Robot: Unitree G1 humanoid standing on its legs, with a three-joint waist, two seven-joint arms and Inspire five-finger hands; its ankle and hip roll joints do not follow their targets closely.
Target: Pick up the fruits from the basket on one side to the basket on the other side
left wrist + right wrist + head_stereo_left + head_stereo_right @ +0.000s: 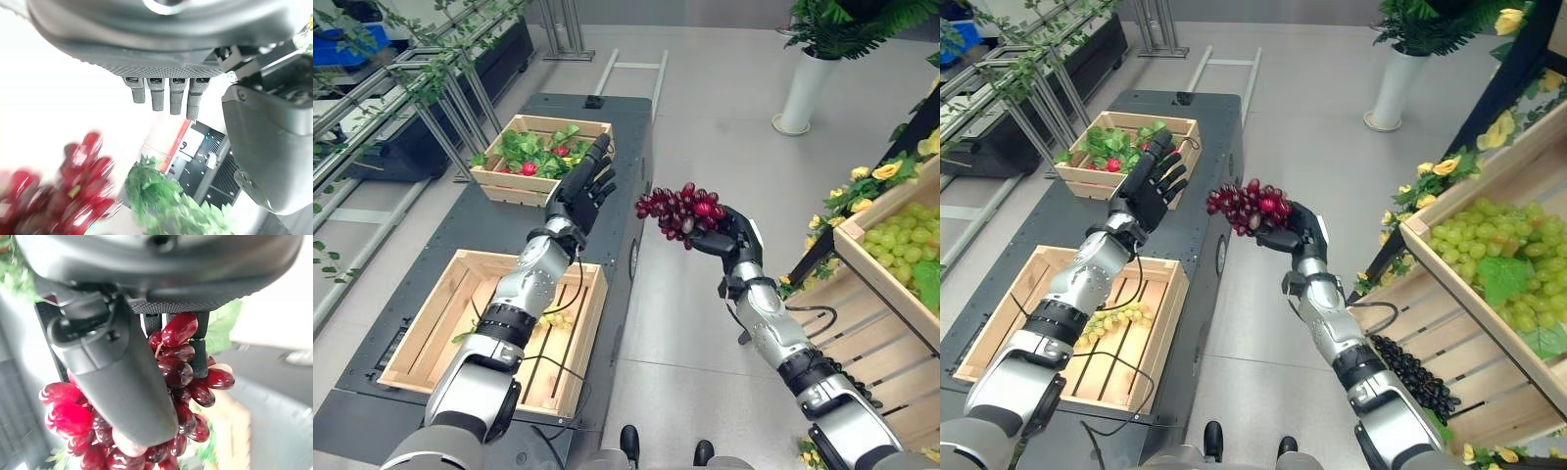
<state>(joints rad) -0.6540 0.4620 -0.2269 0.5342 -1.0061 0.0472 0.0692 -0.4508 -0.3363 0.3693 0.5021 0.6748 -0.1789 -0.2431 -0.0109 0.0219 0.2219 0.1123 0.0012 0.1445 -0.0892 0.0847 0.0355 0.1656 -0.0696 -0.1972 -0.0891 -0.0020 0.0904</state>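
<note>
In transit: red grape bunch (680,211), clamped in the right robot hand (729,238), aloft between shelf crate (1489,294) and table (499,220). Left robot hand (582,191): fingers straight, empty. Near crate (421,333) holds seemingly one green bunch (1116,321); delivery pending.

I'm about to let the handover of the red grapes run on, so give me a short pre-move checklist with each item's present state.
1. Right hand gripping the red grape bunch: ok, fingers and thumb are curled round it in the right wrist view.
2. Bunch clear of surfaces: ok, it is held in the air between the cart and the shelf.
3. Left hand has let go of the bunch: ok, fingers straight, holding nothing, beside the bunch but apart from it.
4. Space in the near wooden crate: ok, it holds a small bunch of green grapes, most of its slatted bottom is bare.
5. Grip firm enough for transfer: cannot tell.
</note>
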